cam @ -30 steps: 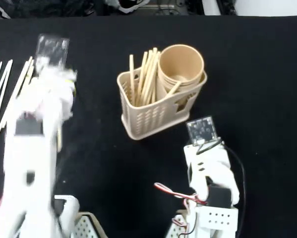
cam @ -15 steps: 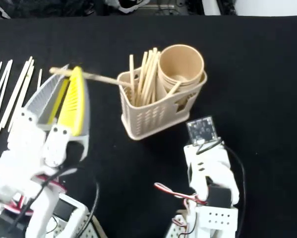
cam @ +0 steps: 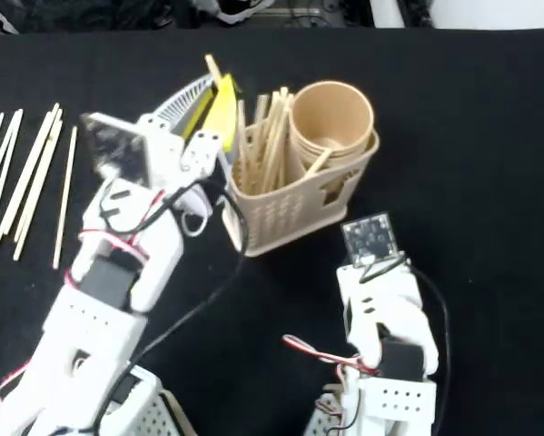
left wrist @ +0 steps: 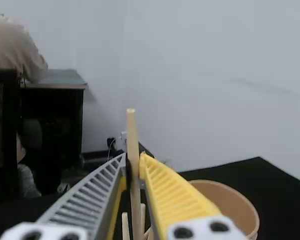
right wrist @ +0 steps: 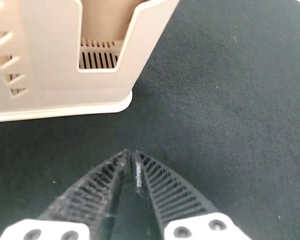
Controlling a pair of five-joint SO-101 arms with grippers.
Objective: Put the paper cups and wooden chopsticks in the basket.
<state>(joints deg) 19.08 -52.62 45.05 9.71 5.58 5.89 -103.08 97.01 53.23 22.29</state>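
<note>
– What is found at the left side?
– Some loose wooden chopsticks are laid on the black table, at about 9 o'clock from the basket and well apart from it.
– And the left gripper?
– It is placed over the basket's corner at 10 o'clock. Its jaws are pinched on one chopstick, which is held almost upright. The lower end is cut off in the wrist view, so contact with the basket cannot be told.
– What is kept in the basket?
– A bundle of chopsticks is stood in the 9 o'clock part, and stacked paper cups in the 3 o'clock part. The cups cannot be counted.
– And the right gripper?
– It is held low above the table, at 5 o'clock from the basket and near its wall. Its jaws are pressed together, and nothing is held between them. From above it is covered by the wrist camera.
</note>
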